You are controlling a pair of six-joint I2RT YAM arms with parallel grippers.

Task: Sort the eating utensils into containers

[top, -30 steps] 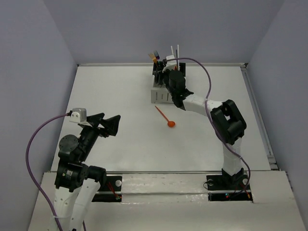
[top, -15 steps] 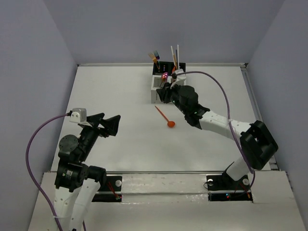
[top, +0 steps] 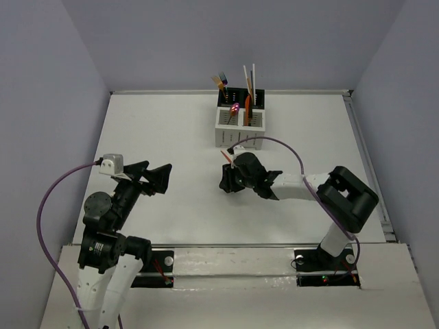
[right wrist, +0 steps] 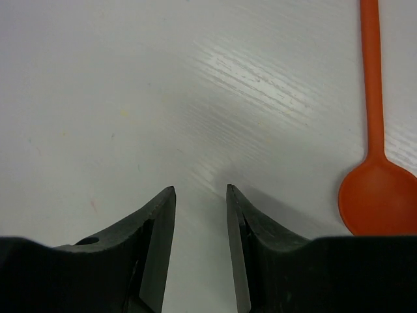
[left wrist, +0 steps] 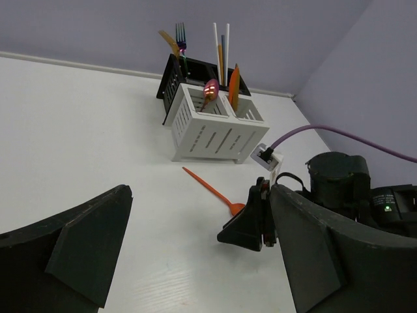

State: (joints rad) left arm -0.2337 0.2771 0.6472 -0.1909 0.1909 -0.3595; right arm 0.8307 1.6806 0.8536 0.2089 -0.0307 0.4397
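An orange spoon (right wrist: 373, 130) lies flat on the white table, its bowl (left wrist: 237, 208) toward the near side. My right gripper (right wrist: 201, 189) is low over the table just left of the bowl, open, with only bare table between its fingers. In the top view this gripper (top: 228, 182) covers most of the spoon. The caddy (top: 233, 136) stands at the back, with forks (top: 221, 79), white sticks (top: 245, 77) and an orange stick (top: 247, 108) upright in it. My left gripper (top: 159, 171) hovers open at the near left, far from the spoon.
Tall walls border the table at its far, left and right edges (top: 363, 137). A purple cable (top: 281, 145) arcs over the right arm. The right arm's elbow (top: 350, 195) sits at the near right. The caddy (left wrist: 208, 137) shows in the left wrist view too.
My right gripper has left the caddy, swung toward the near side and come down beside the orange spoon. The left arm has not moved.
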